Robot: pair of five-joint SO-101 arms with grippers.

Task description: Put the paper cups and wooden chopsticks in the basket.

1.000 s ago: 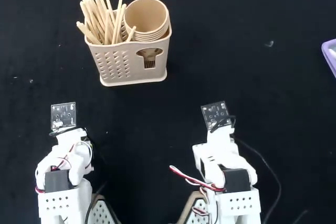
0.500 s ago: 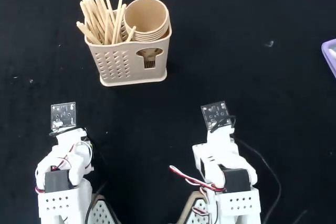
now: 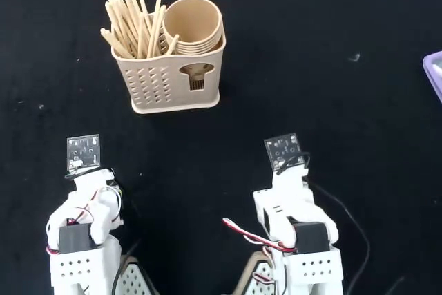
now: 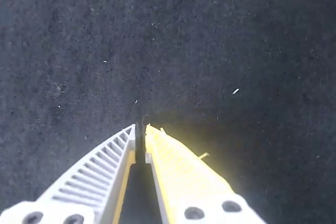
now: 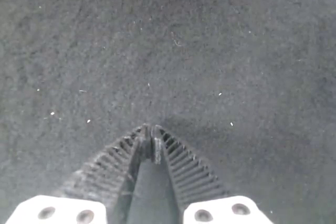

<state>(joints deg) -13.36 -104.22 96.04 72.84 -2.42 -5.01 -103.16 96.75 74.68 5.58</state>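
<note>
My left gripper (image 4: 140,132) is clenched on nothing, low over the black table (image 4: 210,35). My right gripper (image 5: 152,136) is clenched and empty too. Farther off I see the basket (image 3: 166,82), with the cups (image 3: 195,22) and chopsticks (image 3: 131,24) standing inside it.

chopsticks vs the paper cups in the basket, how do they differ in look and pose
The chopsticks are many thin sticks, fanned out and leaning; the paper cups are wide, round and nested in one upright stack. The chopsticks fill one end of the basket, the paper cups the other. Both are pale tan and rise above the rim.
</note>
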